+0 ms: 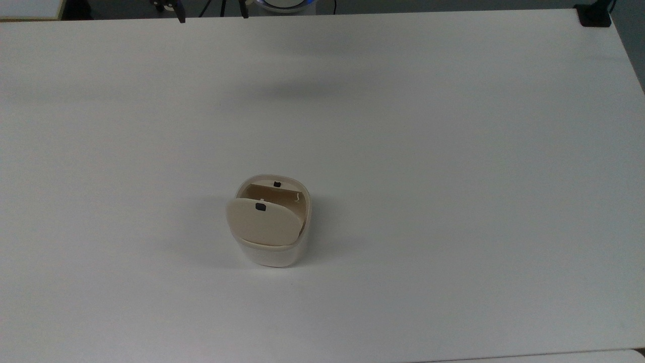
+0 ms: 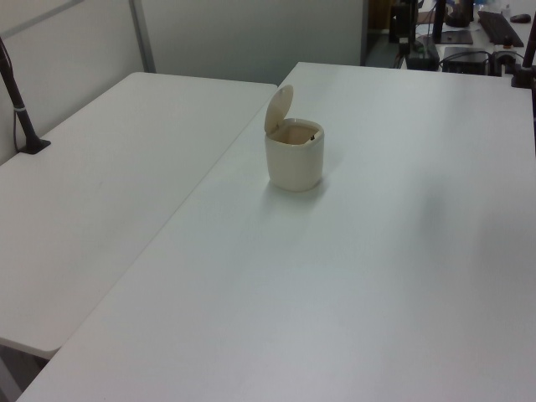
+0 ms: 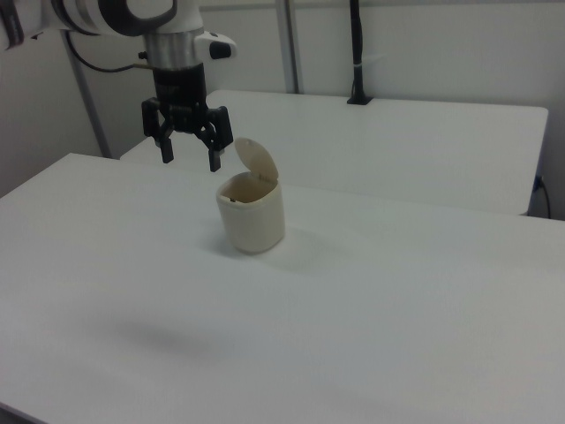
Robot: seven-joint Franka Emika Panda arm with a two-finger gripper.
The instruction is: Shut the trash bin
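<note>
Fingers of the gripper (image 3: 187,159) stand apart, two black prongs pointing down with nothing between them. It hangs in the air above the table, on the white arm (image 3: 115,16) that enters from the right view's upper left. In the top view the fingertips (image 1: 180,19) poke in at the upper edge, beyond the far side of the table.

Below lies a broad white table (image 1: 403,151), bare apart from the bin, with soft shadows on its surface. A second white table (image 2: 92,193) abuts it along a straight seam, on the left view's left. A black pole (image 3: 357,53) is clamped to that second table near a pale partition wall (image 3: 424,53). In the left view's upper right corner sits a desk with dark equipment (image 2: 469,33).

The trash bin (image 3: 252,217) stands upright on the main table, cream-white with rounded sides. Its beige lid (image 3: 254,159) is raised on its hinge, tilted up and back, so the mouth is open. A small black latch (image 1: 260,206) shows on the lid, and a matching black catch (image 1: 276,184) sits on the inner rim opposite. In the right view the gripper is above and to the left of the bin, its nearer fingertip just beside the raised lid but apart from it.
</note>
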